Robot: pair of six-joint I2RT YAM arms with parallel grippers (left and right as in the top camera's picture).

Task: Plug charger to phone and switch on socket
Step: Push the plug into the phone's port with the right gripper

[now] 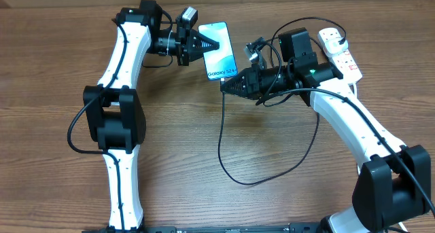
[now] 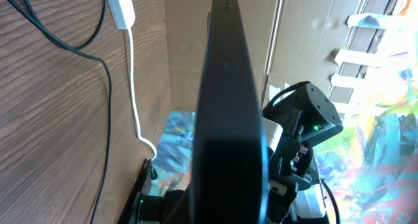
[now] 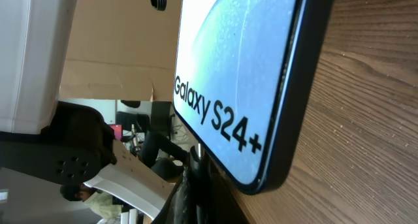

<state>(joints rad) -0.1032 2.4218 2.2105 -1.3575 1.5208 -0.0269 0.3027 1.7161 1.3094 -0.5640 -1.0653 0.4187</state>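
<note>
The phone [image 1: 220, 51], with a light blue screen and the text "Galaxy S24+", is held up over the back middle of the table. My left gripper [image 1: 204, 44] is shut on the middle of its left side; the left wrist view shows the phone [image 2: 228, 100] edge-on between the jaws [image 2: 228, 208]. My right gripper [image 1: 228, 86] is shut on the charger connector [image 3: 196, 160], whose metal tip sits just at the phone's [image 3: 235, 67] bottom edge. The black charger cable [image 1: 221, 134] loops down over the table. The white socket [image 1: 340, 48] lies at the back right, behind my right arm.
The socket's thick white cord [image 2: 134, 87] runs along the table in the left wrist view. The black cable loop [image 1: 299, 162] crosses the middle right of the table. The wooden table [image 1: 204, 192] fills the foreground.
</note>
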